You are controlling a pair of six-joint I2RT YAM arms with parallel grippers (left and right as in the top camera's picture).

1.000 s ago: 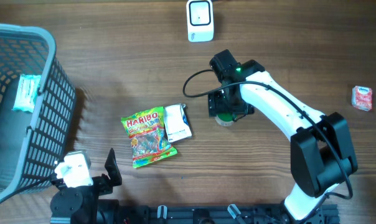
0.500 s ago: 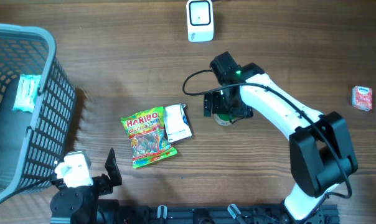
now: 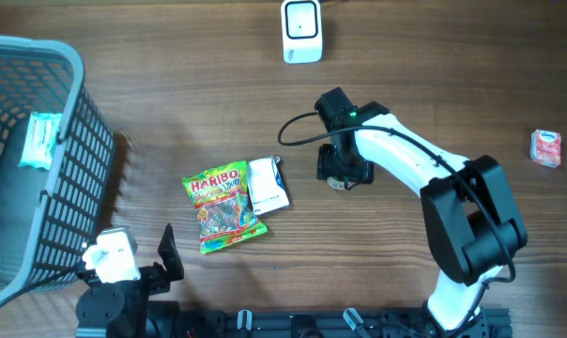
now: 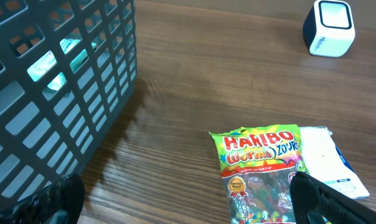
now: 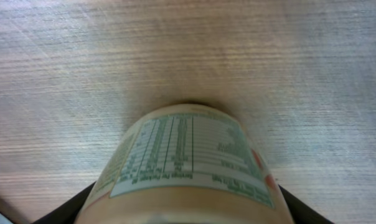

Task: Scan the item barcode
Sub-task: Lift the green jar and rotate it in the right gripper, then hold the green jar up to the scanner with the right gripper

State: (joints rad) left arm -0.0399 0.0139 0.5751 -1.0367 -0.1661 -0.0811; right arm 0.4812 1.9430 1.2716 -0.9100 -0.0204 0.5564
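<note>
Grasp step on the cream cylindrical labelled jar (image 5: 188, 162).
The jar is stood on the wooden tabletop (image 3: 171, 113), flanked by the right pincer (image 3: 341, 175); whether it is clamped cannot be told. Next, a firm grip and a lift toward the white boxy scanner (image 3: 301, 31) are needed.

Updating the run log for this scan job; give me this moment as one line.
right tool: straddling labelled jar, grip unconfirmed | left tool: open, empty | scanner: apart from jar, nothing presented
</note>
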